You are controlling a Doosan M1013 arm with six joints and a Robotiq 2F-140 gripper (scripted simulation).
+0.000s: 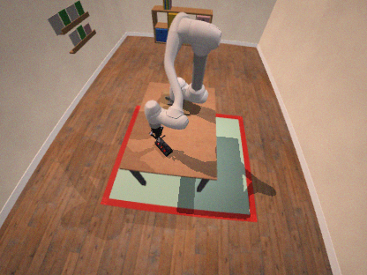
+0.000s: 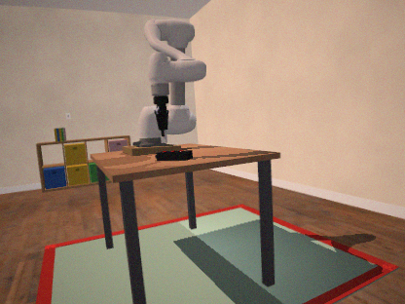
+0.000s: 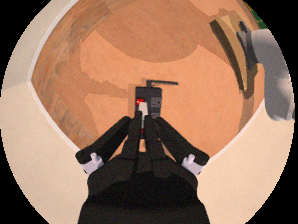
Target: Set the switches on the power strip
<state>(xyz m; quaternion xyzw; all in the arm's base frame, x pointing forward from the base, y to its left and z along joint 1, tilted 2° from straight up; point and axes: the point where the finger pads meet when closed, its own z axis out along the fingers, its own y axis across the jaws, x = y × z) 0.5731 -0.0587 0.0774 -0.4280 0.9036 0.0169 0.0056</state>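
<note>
A black power strip point(image 1: 163, 147) with red switches lies flat on the wooden table point(image 1: 174, 132), near its left front part. It also shows in the exterior view point(image 2: 173, 155) and in the wrist view point(image 3: 149, 102), where a short cable stub sticks out at its far end. My gripper point(image 1: 156, 136) is shut with nothing between the fingers. It hangs pointing down above the strip's end nearest the arm, clear of it in the exterior view point(image 2: 163, 133). In the wrist view the closed fingertips point(image 3: 141, 129) cover part of the strip. I cannot tell the switch positions.
The arm's base point(image 1: 194, 93) stands at the table's far side on a flat wooden plinth point(image 2: 151, 148). A red-edged green mat point(image 1: 181, 194) lies under the table. A shelf with coloured boxes point(image 2: 80, 163) stands by the far wall.
</note>
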